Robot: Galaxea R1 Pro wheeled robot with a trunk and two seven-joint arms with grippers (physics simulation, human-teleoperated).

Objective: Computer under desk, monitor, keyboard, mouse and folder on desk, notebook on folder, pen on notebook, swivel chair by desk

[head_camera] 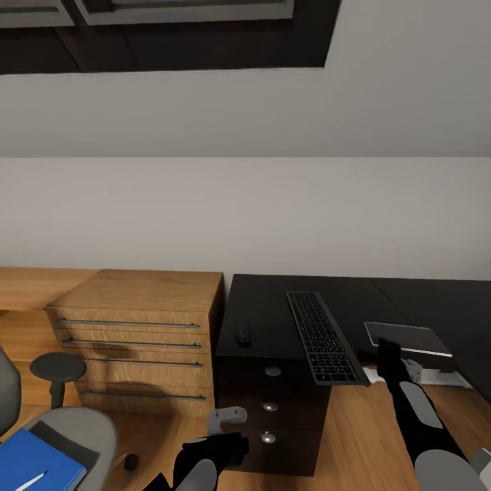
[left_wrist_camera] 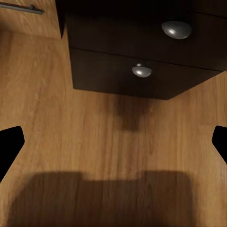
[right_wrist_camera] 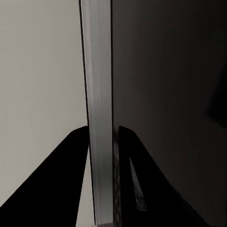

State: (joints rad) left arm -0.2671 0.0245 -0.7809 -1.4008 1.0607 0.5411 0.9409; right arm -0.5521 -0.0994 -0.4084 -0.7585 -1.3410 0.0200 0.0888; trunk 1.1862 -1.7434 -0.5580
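The black-topped desk (head_camera: 266, 307) carries the long dark keyboard (head_camera: 320, 337), whose near end hangs over the front edge. The small black mouse (head_camera: 243, 334) lies to its left. My right gripper (head_camera: 391, 351) (right_wrist_camera: 100, 142) is shut on the silver edge of a thin dark slab (head_camera: 408, 339) (right_wrist_camera: 99, 85) beside the keyboard; I cannot tell whether it is the monitor or the computer. My left gripper (head_camera: 225, 433) (left_wrist_camera: 113, 142) hangs open above the floor before the desk's drawer unit (head_camera: 273, 409) (left_wrist_camera: 142, 52). The grey swivel chair (head_camera: 75, 426) at lower left holds a blue flat item (head_camera: 31, 460) with the white pen (head_camera: 31, 481) on it.
A light-wood chest (head_camera: 136, 341) with long bar handles stands against the desk's left side. The chair's round black armrest (head_camera: 58, 368) rises in front of it, and a caster (head_camera: 131, 462) rests on the wood floor (left_wrist_camera: 94, 142). A grey wall runs behind the desk.
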